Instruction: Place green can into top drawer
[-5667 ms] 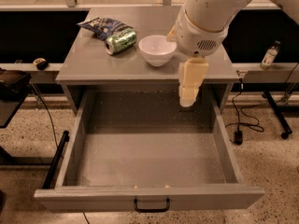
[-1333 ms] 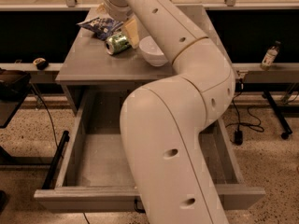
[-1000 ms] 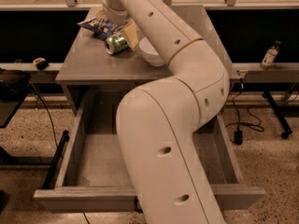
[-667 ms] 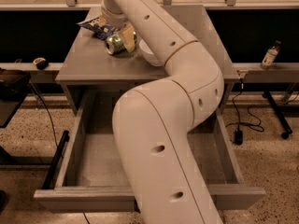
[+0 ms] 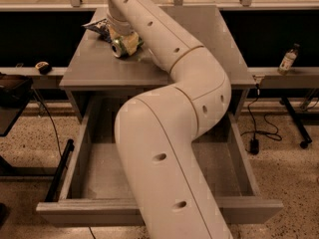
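The green can (image 5: 118, 48) lies on its side on the grey cabinet top (image 5: 99, 68), at the back left, its silver end facing me. My gripper (image 5: 125, 42) is down at the can, right over it and with its fingers astride it. My white arm (image 5: 174, 133) sweeps from the bottom of the camera view up to the can and hides much of the scene. The top drawer (image 5: 94, 176) is pulled wide open below the cabinet top, with nothing on the part of its speckled floor that shows. Its front panel (image 5: 84, 214) is near me; the handle is hidden.
A blue snack bag (image 5: 99, 28) lies just behind and left of the can. A small bottle (image 5: 288, 59) stands on a ledge at the right. A black cable and plug (image 5: 253, 144) lie on the floor to the right. A dark stand (image 5: 12, 91) is at the left.
My gripper has moved left from the white bowl's side and down onto the green can. The arm now covers the bowl. The can and the drawer have not moved.
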You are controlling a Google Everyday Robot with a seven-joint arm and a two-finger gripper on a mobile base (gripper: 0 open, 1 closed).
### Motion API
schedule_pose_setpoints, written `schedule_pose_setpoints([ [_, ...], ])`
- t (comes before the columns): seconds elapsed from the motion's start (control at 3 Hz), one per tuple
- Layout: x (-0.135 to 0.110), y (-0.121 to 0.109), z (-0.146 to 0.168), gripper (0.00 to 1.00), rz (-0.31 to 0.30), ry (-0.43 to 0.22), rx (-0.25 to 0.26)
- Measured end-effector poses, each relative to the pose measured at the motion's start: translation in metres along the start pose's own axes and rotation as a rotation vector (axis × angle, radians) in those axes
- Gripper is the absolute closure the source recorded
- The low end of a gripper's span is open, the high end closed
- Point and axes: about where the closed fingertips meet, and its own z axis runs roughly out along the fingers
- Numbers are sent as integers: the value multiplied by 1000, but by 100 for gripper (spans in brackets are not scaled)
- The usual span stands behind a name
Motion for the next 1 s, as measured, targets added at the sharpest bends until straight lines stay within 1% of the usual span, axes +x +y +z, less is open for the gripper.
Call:
schedule_pose_setpoints([
  [0.33, -2, 5, 7, 51, -9, 0, -28],
  [0.67, -1, 3, 4, 52, -9, 0, -28],
  [1.0, 3, 4, -35, 67, 45, -73, 68],
])
